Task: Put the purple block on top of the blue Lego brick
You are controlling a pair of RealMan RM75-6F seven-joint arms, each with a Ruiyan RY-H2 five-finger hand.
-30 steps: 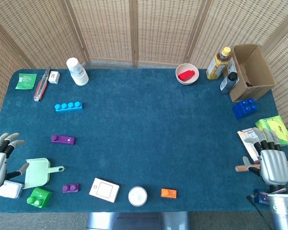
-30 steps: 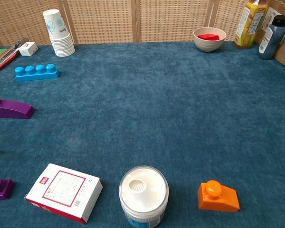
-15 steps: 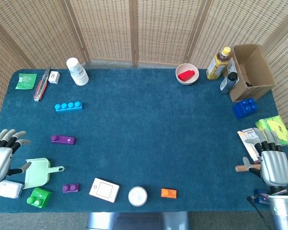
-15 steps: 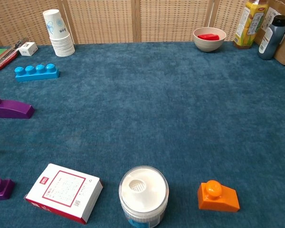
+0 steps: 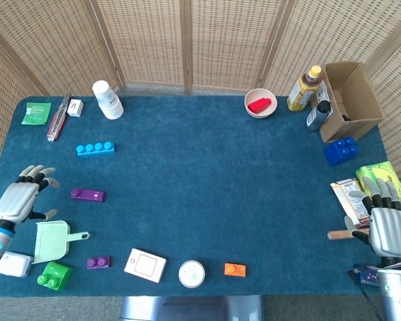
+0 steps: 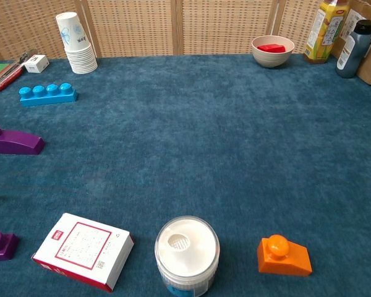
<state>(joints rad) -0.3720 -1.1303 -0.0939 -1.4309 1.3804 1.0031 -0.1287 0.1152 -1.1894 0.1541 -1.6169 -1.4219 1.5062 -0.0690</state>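
Note:
A long purple block (image 5: 87,194) lies flat on the blue cloth at the left; the chest view shows the purple block (image 6: 13,142) at its left edge. A light blue Lego brick (image 5: 95,148) with a row of studs lies farther back, also seen as the blue brick (image 6: 47,93) in the chest view. My left hand (image 5: 21,201) hovers left of the purple block, fingers spread, holding nothing. My right hand (image 5: 386,228) is at the front right edge, fingers extended and empty. Neither hand shows in the chest view.
A small purple brick (image 5: 97,262), green scoop (image 5: 54,241), green brick (image 5: 54,275), white box (image 5: 145,265), white jar (image 5: 191,273) and orange brick (image 5: 234,269) line the front. Paper cups (image 5: 107,99), a bowl (image 5: 260,103), bottles, a cardboard box (image 5: 348,100) and a dark blue brick (image 5: 341,150) stand behind.
My left hand has moved down, forward and right, from the front left corner toward the purple block. My right hand has shifted slightly right. The objects have not moved.

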